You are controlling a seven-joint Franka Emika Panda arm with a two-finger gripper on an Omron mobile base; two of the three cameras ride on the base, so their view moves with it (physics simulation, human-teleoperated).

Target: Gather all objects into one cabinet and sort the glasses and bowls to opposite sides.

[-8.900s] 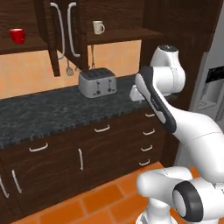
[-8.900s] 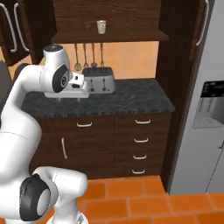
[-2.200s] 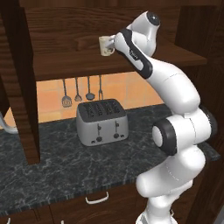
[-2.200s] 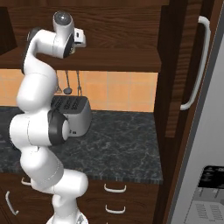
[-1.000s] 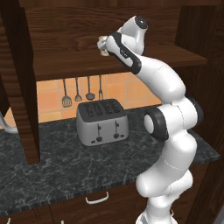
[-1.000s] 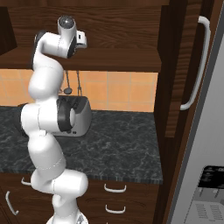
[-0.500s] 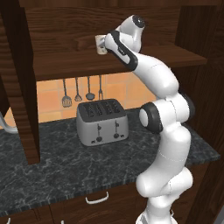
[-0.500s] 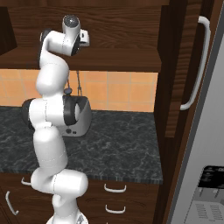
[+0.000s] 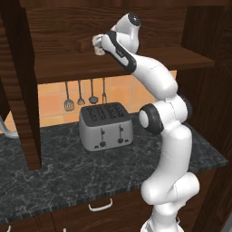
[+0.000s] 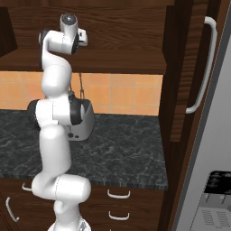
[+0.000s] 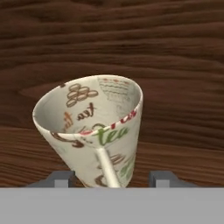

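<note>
High in the open cabinet (image 9: 113,27), the arm reaches up with the cream mug (image 11: 94,131) sitting between the two tips of the gripper (image 11: 111,177). The jaws stand one on each side of the mug's base and are open, with a gap between them and the mug. In the hand view the mug leans to one side, its mouth open toward the camera, printed words and coffee beans on its inner wall. Beyond the jaws lie the wood-grain back panel and the shelf (image 9: 136,63).

From the left base view the mug (image 9: 98,45) sits just off the end of the hand, low over the shelf or on it; which of the two cannot be told.

As a reading of the job: this one mug is already inside the cabinet and seems to be on its way to a place at one side. It is not held. The other mugs are yet to be dealt with as far as these pictures go, so most of the gathering and sorting appears to remain. Below the jaws, the toaster (image 9: 106,125) stands on the counter (image 9: 59,172).
</note>
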